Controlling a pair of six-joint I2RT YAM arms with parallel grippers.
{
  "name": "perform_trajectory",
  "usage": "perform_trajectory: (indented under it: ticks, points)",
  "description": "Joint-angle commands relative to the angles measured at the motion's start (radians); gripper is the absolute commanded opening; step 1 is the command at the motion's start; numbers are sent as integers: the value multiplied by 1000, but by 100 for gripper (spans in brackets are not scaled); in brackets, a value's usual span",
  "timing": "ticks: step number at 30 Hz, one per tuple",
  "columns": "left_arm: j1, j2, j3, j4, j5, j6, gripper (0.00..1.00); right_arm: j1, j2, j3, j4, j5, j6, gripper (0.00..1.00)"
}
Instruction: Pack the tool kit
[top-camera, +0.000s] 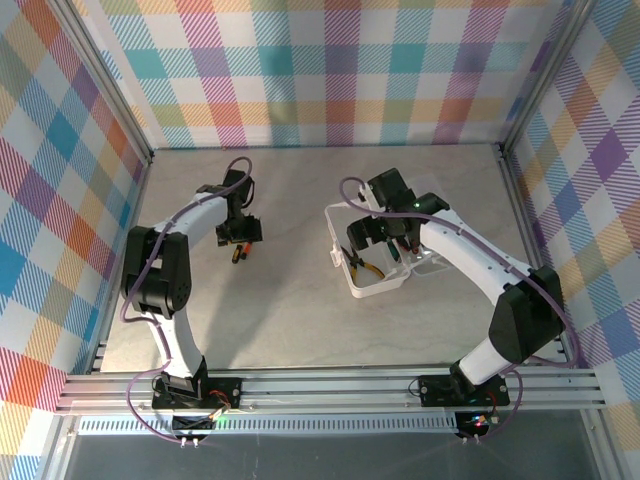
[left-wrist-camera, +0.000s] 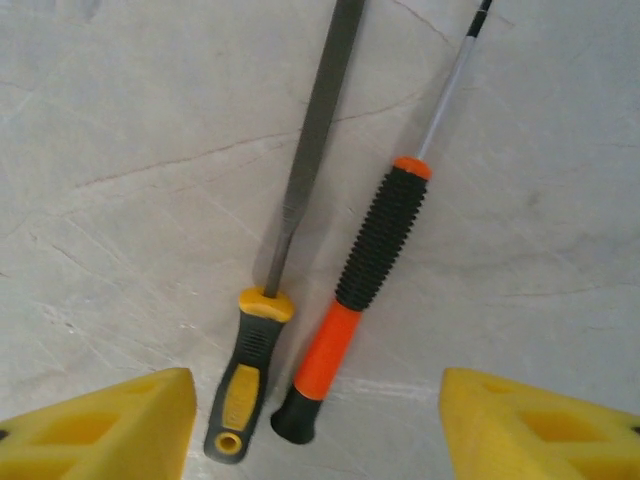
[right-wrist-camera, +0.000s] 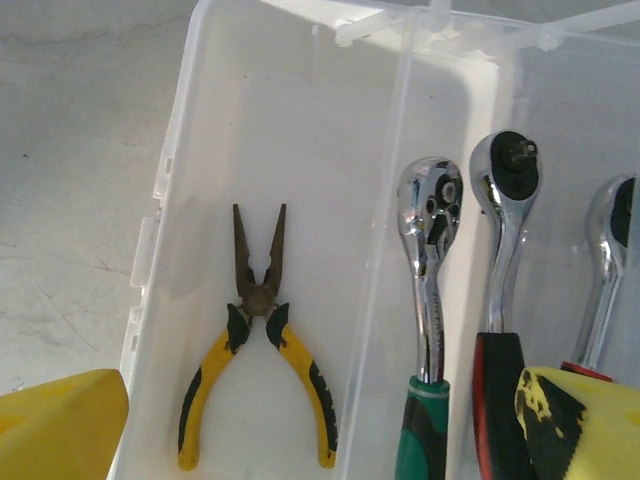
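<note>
The translucent white case (top-camera: 378, 283) of the tool kit lies open right of centre. My right gripper (top-camera: 385, 240) hangs open over it. Yellow-handled pliers (right-wrist-camera: 255, 340) lie flat in the left compartment of the case (right-wrist-camera: 180, 150), between my right gripper's (right-wrist-camera: 320, 428) yellow fingers (right-wrist-camera: 60, 425). Chrome ratchets (right-wrist-camera: 430, 260) lie side by side in the narrow compartments to the right. My left gripper (top-camera: 240, 235) is low over the table on the left, open. An orange-and-black screwdriver (left-wrist-camera: 380, 240) and a yellow-handled file (left-wrist-camera: 300, 190) lie between the left gripper's (left-wrist-camera: 315, 430) fingers (left-wrist-camera: 100, 425), untouched.
Bare grey table (top-camera: 290, 310) lies between the two arms. Checked walls with metal posts (top-camera: 510, 150) close in the back and sides. The case's white latch (top-camera: 337, 257) points toward the table's centre.
</note>
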Motion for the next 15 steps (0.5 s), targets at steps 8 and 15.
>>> perform_trajectory:
  ticks: [8, 15]
  points:
    - [83, 42, 46, -23, 5, 4, 46, 13, 29, 42, -20, -25, 2, 99]
    - [84, 82, 33, 19, 72, 5, 43, 17, 41, 42, -23, -26, 1, 99]
